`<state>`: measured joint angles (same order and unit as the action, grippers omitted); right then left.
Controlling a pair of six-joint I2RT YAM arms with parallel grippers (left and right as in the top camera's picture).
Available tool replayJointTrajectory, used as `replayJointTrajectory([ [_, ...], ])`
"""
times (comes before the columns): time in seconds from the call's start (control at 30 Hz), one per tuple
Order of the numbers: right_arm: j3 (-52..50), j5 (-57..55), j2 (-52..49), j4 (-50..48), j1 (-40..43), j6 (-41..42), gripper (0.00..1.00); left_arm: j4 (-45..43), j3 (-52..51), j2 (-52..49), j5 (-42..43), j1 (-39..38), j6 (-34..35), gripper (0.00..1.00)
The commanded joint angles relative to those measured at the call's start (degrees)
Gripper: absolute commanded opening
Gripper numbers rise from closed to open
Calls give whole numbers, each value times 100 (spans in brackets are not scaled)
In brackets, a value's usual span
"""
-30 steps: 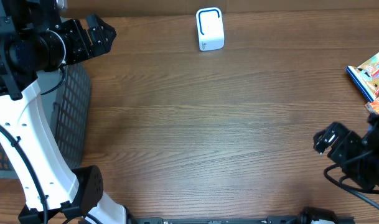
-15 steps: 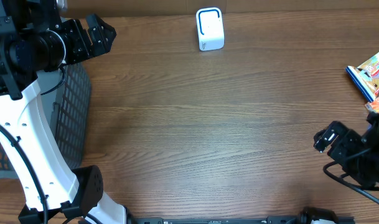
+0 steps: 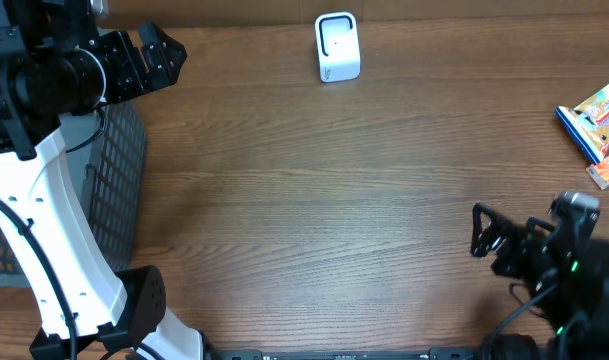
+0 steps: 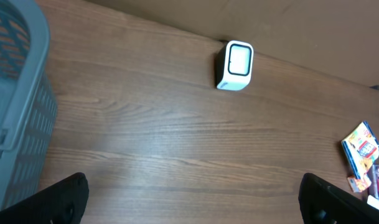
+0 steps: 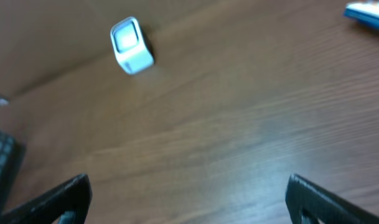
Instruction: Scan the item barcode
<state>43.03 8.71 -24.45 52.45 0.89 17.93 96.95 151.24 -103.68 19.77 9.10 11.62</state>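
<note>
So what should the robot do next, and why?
Probably move the right fingers toward the snack packet lying at the far right. They stand open and empty, that arm is the one nearest the packet, and nothing is held up to the white scanner yet.

- The barcode scanner [image 3: 337, 47] is a small white block with rounded corners. A dark blue band frames the pale window on its face. It stands upright on the table [image 3: 314, 200], at the far edge near the middle, with nothing touching it.
- The snack packet [image 3: 596, 112] lies flat at the right edge of the table, well apart from the scanner. It is printed in yellow and red with a blue border, and the overhead view cuts off part of it.
- A small orange packet [image 3: 606, 170] lies flat just beside the snack packet, on its near side. No barcode can be made out on either.
</note>
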Motion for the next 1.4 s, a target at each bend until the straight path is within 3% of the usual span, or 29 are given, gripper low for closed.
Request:
replayJointTrajectory([
  [0.0,-1003,20,824,-754,-46,-61,100,-15,63,24,61,26,-48,100],
  [0.17,-2339,59,1679,-2269,-46,-59,100,-15,63,24,61,26,-48,100],
  [0.47,-3670,52,2288,-4229,-46,-61,100,-15,63,24,61,26,-48,100],
  [0.73,-4273,-164,2433,-5130,-44,-70,100,-15,63,24,61,26,-48,100],
  [1.37,-4258,-546,2428,-4784,-46,-339,100,-15,63,24,61,26,-48,100],
])
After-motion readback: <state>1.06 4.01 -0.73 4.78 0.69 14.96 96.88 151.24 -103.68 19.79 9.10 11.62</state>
